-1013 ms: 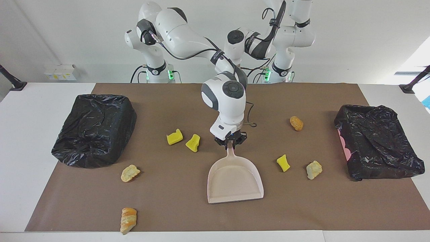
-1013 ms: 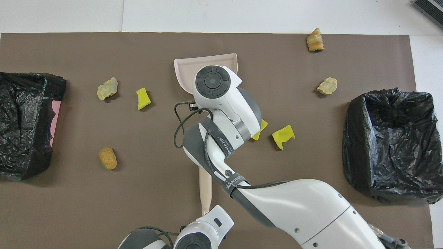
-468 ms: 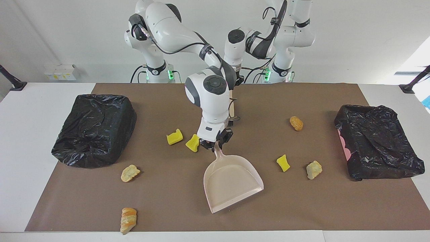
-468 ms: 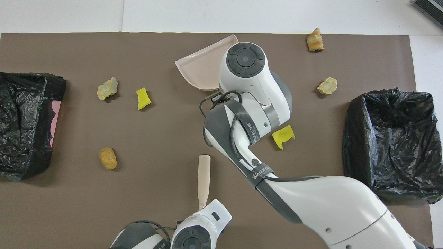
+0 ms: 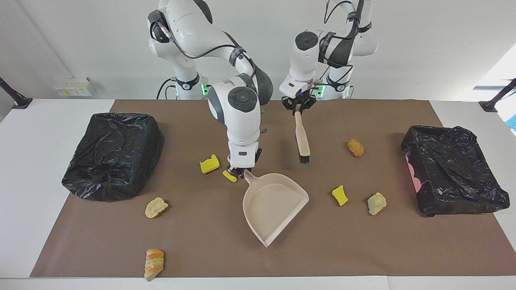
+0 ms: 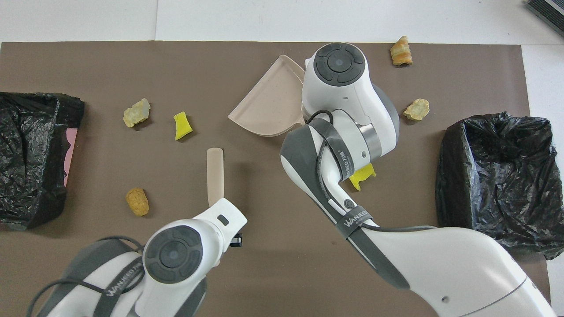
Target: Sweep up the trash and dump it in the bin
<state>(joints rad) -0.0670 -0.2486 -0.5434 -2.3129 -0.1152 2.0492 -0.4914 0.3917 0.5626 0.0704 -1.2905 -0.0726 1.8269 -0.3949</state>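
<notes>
My right gripper [image 5: 240, 171] is shut on the handle of the beige dustpan [image 5: 274, 205] [image 6: 269, 110], at the middle of the brown mat. The pan's mouth is turned away from the robots. My left gripper [image 5: 297, 106] is shut on the handle of the beige hand brush [image 5: 302, 137] [image 6: 215, 174], which hangs bristles down over the mat. Trash lies scattered: yellow bits [image 5: 209, 164] [image 5: 229, 176] beside the pan's handle, a yellow bit [image 5: 340, 195], and tan lumps [image 5: 377, 203] [image 5: 355, 148] [image 5: 156, 207] [image 5: 154, 264]. Both wrists hide their fingers in the overhead view.
Two bins lined with black bags stand on the mat: one [image 5: 113, 155] at the right arm's end, one [image 5: 451, 173] at the left arm's end, with pink showing at its side. The mat's edge [image 5: 242, 276] runs along the table edge nearest the robots.
The right gripper has swung the dustpan toward the right arm's end and turned its mouth. The left arm has lifted the brush and carried it toward the left arm's end.
</notes>
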